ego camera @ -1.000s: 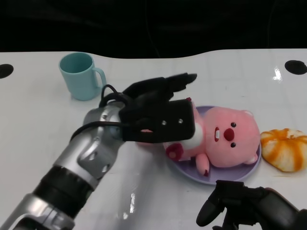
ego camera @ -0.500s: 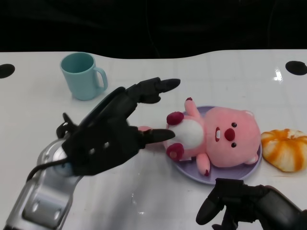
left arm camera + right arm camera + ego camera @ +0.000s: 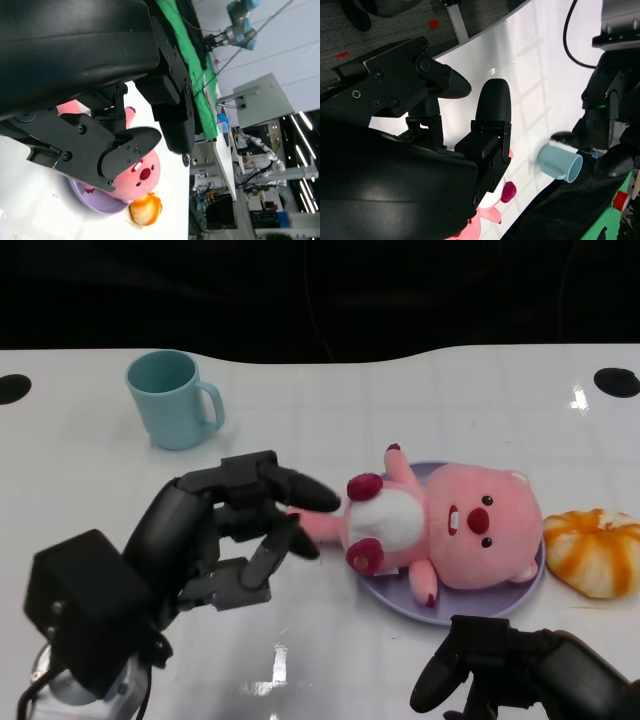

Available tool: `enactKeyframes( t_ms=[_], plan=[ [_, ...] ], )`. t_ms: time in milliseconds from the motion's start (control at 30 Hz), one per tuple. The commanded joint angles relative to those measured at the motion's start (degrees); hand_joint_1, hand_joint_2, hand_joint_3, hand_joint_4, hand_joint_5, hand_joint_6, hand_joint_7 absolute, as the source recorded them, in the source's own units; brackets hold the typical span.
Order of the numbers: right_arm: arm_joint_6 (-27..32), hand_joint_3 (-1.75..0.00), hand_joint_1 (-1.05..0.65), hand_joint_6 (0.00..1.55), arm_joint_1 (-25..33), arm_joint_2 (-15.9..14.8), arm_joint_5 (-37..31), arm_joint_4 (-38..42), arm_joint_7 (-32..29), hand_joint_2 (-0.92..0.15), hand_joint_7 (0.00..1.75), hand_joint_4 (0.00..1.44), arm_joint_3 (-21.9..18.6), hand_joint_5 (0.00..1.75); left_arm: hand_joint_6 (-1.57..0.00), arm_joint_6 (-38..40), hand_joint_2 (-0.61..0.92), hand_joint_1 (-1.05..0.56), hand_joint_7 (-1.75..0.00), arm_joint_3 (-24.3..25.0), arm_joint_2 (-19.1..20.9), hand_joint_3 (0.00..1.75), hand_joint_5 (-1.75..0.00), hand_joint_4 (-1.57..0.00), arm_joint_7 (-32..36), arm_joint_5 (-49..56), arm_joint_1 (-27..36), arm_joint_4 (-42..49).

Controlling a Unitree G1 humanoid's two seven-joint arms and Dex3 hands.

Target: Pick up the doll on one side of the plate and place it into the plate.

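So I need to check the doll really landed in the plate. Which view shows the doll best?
The head view: most of the pink doll lies across the purple plate. The left wrist view shows only its face and bits of its body behind the left hand's fingers; the right wrist view catches just some pink limbs.

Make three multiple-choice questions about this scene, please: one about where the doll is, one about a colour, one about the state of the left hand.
1. Where does the pink doll lie?
A. on the purple plate
B. inside the mug
C. on the bare table beside the plate

2. What colour is the mug?
A. red
B. light teal
C. black

3. What is the left hand doing?
A. gripping the mug
B. lifting the doll in the air
C. holding nothing, with its fingers apart next to the doll

Answers: 1 A, the doll's body rests on the plate. 2 B, the mug is light teal in the head view. 3 C, nothing lies between its fingers, which are spread near the doll's leg.
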Motion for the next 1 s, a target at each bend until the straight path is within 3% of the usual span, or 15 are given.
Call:
enactKeyframes(
  t_ms=[33, 100, 300, 533, 1000],
  plan=[
    [-0.31, -0.90, -0.10, 0.61, -0.07, -0.35, 0.00, -0.55, -0.15, -0.65, 1.20, 0.63, -0.31, 1.53, -0.87, 4.60, 0.40, -0.15, -1.31, 0.84, 1.03, 1.45, -1.61, -0.88, 0.35, -2.19, 3.42, -4.97],
    [0.02, -0.90, -0.09, 0.61, -0.18, -0.35, -0.05, -0.73, -0.13, -0.65, 1.20, 0.63, -0.16, 1.54, -0.83, 7.49, 0.38, -0.17, -1.53, 1.03, 1.32, 1.50, -1.72, -0.90, 0.18, -3.75, 5.75, -7.82],
    [0.44, -0.89, -0.09, 0.61, -0.23, -0.45, -0.29, -1.05, -0.14, -0.65, 1.20, 0.63, -0.13, 1.54, -0.75, 18.93, 0.38, -0.19, -1.71, 2.92, 2.35, 1.47, -1.75, -0.91, 1.27, -10.08, 11.93, -16.70],
    [0.09, -0.89, -0.10, 0.61, -0.24, -0.37, 0.61, -0.82, 0.19, -0.65, 1.19, 0.64, -1.10, 1.54, -0.74, 31.12, 0.39, -0.17, -1.74, 5.99, 1.52, 1.46, -1.75, -0.92, 4.71, -19.40, 16.59, -22.69],
    [-3.85, -0.90, -0.10, 0.61, 1.71, 0.69, 2.39, 0.45, -0.33, -0.66, 1.20, 0.64, -3.22, 1.56, -0.74, 34.18, 0.33, -0.14, -1.75, 5.48, 2.87, 1.56, -1.75, -0.93, 4.35, -21.19, 17.96, -18.79]
  ],
)
